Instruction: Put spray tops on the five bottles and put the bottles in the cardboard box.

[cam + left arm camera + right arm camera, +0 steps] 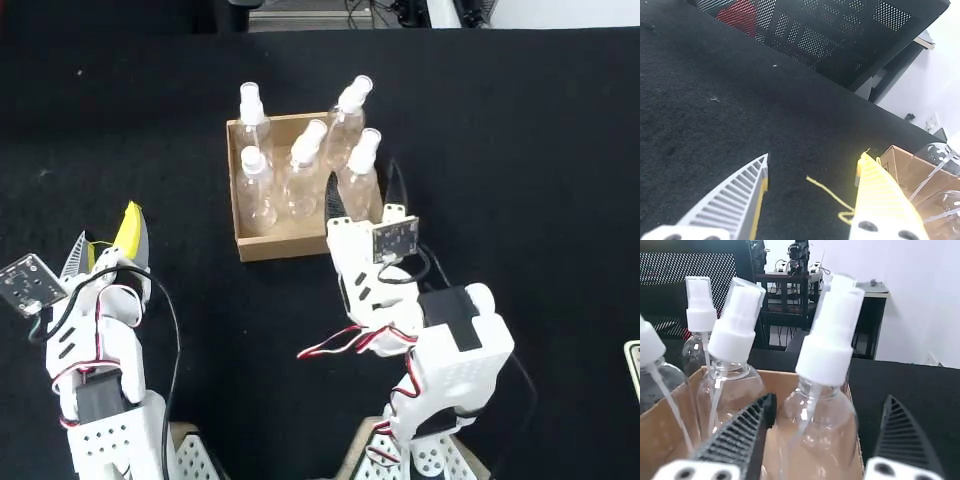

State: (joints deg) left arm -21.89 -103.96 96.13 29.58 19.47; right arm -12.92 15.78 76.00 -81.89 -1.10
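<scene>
We mark the right gripper (830, 402) as spread: a black jaw sits on each side of the nearest bottle (815, 435), with a gap on both sides and no pinch. That bottle stands in the cardboard box (285, 245), in the corner closest to this gripper. We judge the straddle suits a release, since a wide gap lets the arm lift away without tipping anything. In the high view the right gripper (362, 200) hangs over the box's near edge.

The other four bottles (305, 165) stand beyond the jaws, deeper in the box, packed close together. All five have clear plastic bodies, white spray tops (832, 347) seated on the necks, and thin dip tubes visible inside. A few lean a little. We judge the task about done: the tops are on and all five bottles are boxed.

The left gripper (813, 160) is also spread, one white jaw and one yellow, with nothing between them and bare black table (715, 100) under it. The box corner lies just past the yellow jaw. We judge this arm is parked clear so the right arm has room.
</scene>
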